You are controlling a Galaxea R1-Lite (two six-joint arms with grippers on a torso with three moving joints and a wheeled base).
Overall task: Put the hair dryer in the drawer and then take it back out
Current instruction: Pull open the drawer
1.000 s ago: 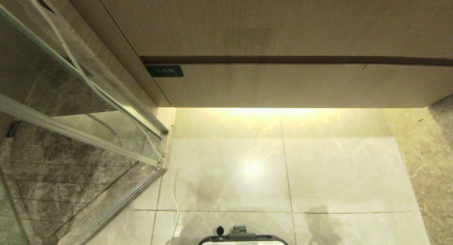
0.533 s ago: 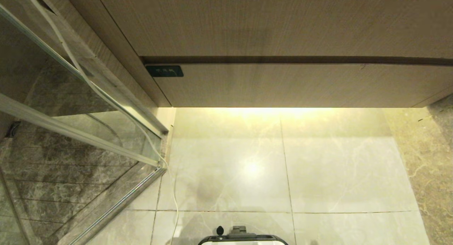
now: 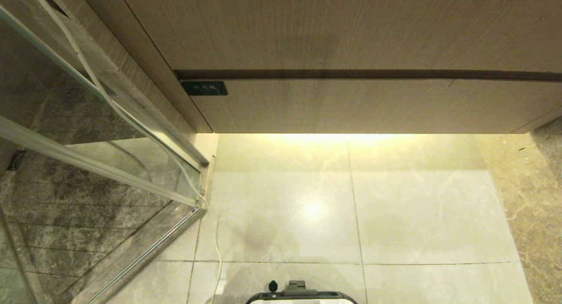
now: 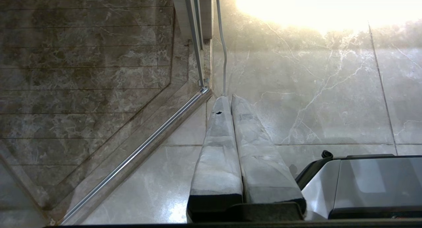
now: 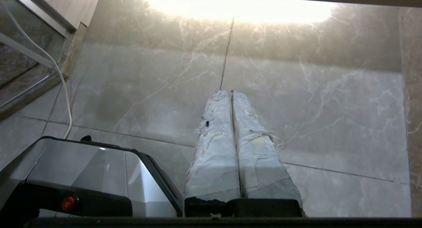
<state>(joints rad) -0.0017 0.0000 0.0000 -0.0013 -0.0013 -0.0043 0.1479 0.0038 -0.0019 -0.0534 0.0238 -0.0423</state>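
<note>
Lighting: warm yellow strip glow from under the drawer (image 3: 360, 106), spilling onto pale floor tiles (image 3: 417, 216) w/ a round hot-spot of glare mid-floor; both wrist views blown out to near white along that same band, detail lost there. Cabinet panel (image 3: 333, 27) above dim and evenly lit, dark shadow line between it and drawer; glass screen (image 3: 88, 132) at left shows murky reflections. Focus fairly sharp throughout, slight softness on the taped fingers (image 5: 214, 149) close to the lens.
</note>
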